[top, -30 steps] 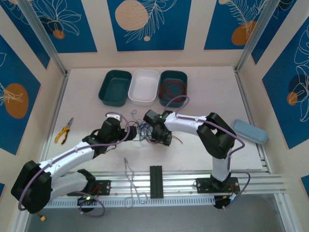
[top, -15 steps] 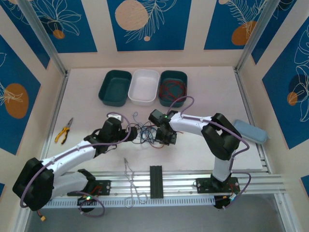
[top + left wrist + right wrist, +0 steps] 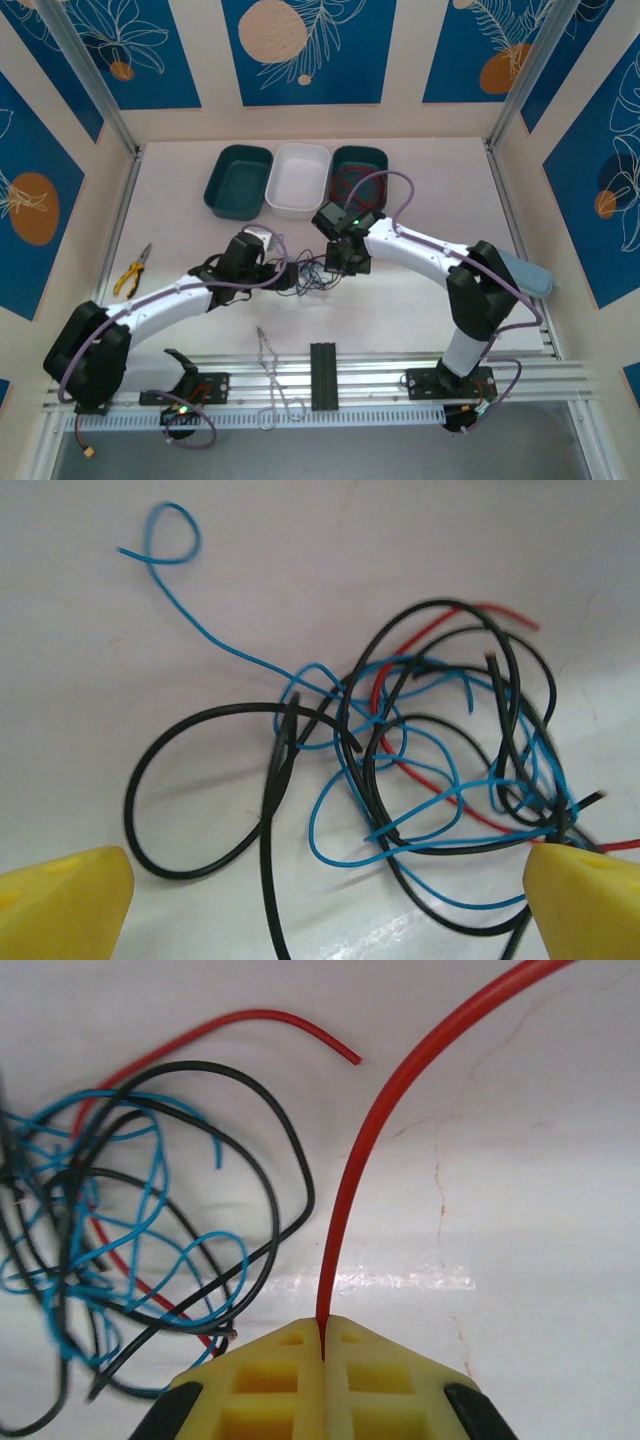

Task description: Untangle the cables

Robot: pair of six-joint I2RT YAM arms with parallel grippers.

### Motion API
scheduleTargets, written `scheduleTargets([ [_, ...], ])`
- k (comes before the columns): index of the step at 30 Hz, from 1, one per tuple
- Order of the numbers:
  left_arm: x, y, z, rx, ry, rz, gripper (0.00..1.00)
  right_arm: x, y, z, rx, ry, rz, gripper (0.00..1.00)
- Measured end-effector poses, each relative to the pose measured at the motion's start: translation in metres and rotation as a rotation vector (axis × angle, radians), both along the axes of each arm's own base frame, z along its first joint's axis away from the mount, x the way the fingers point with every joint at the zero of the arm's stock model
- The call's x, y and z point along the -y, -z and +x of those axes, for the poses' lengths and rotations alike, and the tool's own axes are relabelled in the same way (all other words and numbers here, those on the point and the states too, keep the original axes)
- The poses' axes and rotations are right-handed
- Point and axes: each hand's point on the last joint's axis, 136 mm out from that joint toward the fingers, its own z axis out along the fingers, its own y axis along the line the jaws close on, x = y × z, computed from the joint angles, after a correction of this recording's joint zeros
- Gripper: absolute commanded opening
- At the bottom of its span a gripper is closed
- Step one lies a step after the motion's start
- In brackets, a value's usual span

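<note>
Fingers of the right gripper (image 3: pixel 322 1345) are pressed together on one red strand (image 3: pixel 345 1190) — prob. so it can be drawn clear of the knot. The left gripper (image 3: pixel 328 898) has its jaws wide apart w/ nothing pinched, low over the table (image 3: pixel 300 540) — placed, I'd judge, to pin the bundle. The cables (image 3: pixel 430 770), black, blue & red, lie tangled between its tips, just left of the right gripper's hold.

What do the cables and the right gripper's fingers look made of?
The cables look like thin wire in smooth, slightly glossy plastic-like insulation, red, black and blue, bending in soft loops. The right fingers are yellow and matte, probably moulded or printed plastic, with square recesses in them.
</note>
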Motion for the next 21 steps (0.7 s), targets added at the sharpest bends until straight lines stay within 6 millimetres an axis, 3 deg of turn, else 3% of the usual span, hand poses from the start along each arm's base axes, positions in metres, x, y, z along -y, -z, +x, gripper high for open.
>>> scheduleTargets([
  [9, 0.018, 0.031, -0.005, -0.078, 0.061, 0.041, 1.00, 0.000, -0.057, 0.002, 0.156, -0.112, 0.061, 0.00],
  [21, 0.025, 0.043, 0.013, -0.073, 0.016, 0.047, 0.98, -0.011, -0.175, 0.008, 0.463, -0.277, 0.208, 0.00],
])
